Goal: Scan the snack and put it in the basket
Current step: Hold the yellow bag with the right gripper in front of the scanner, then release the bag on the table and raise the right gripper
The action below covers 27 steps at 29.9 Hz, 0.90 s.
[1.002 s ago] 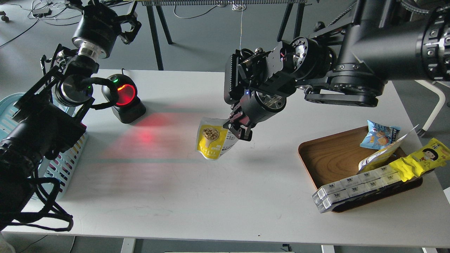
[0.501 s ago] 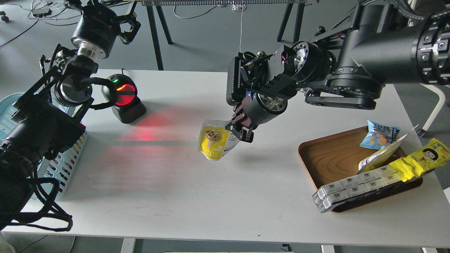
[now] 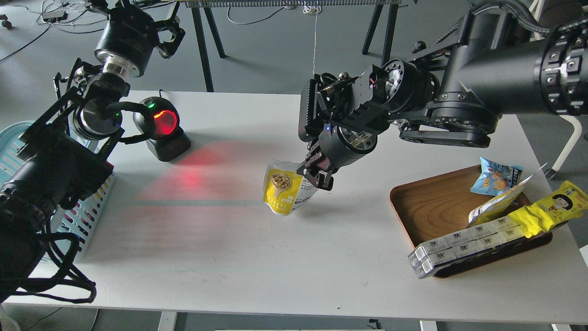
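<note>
Now the right gripper (image 3: 316, 175) has its fingers pinching the snack (image 3: 284, 187) by its right edge, the pouch hanging over the middle of the table (image 3: 257, 257), facing the glowing red scanner (image 3: 161, 128). Left gripper (image 3: 166, 28) sits high up, fingers too dark to judge. Basket (image 3: 14, 140) waits at the far left edge.

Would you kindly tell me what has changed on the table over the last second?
The right gripper, fingers shut on the yellow and white stand-up snack pouch, has carried it slightly rightward and down; whether its base touches the white table is unclear. The left gripper, the black scanner with the red window, the light blue slotted basket and the brown wooden tray stayed put.
</note>
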Tool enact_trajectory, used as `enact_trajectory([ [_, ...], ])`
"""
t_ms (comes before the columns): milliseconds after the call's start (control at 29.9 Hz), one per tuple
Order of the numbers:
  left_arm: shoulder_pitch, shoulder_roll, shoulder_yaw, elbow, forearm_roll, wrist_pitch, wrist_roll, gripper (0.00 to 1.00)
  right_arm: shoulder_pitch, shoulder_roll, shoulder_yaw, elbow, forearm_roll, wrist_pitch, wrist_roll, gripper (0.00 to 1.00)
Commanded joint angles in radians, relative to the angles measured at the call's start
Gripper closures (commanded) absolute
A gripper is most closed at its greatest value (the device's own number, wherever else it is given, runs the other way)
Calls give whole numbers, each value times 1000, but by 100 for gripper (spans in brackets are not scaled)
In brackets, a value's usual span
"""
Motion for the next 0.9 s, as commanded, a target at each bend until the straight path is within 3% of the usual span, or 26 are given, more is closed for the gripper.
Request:
enact_trajectory([
  [0, -2, 0, -2, 0, -1, 0, 0, 0, -7, 0, 1, 0, 0, 0, 0, 94],
  [134, -2, 0, -1, 0, -1, 0, 0, 0, 1, 0, 2, 2, 1, 0, 0, 91],
  [200, -3, 0, -1, 0, -1, 0, 0, 0, 17, 0, 12, 3, 6, -2, 0, 82],
  [301, -3, 4, -1, 0, -1, 0, 2, 0, 68, 0, 27, 11, 82, 1, 0, 47],
  [434, -9, 6, 1, 0, -1, 0, 3, 0, 100, 0, 36, 41, 173, 3, 0, 10],
  [601, -15, 26, 2, -8, -1, 1, 5, 0, 108, -90, 107, 63, 202, 8, 0, 6],
  [768, -60, 50, 4, -12, 0, 3, 9, 0, 93, -305, 179, 77, 259, 29, 0, 3],
  [868, -100, 49, 4, -12, 0, 6, 31, 0, 93, -440, 206, 88, 330, 104, 0, 2],
])
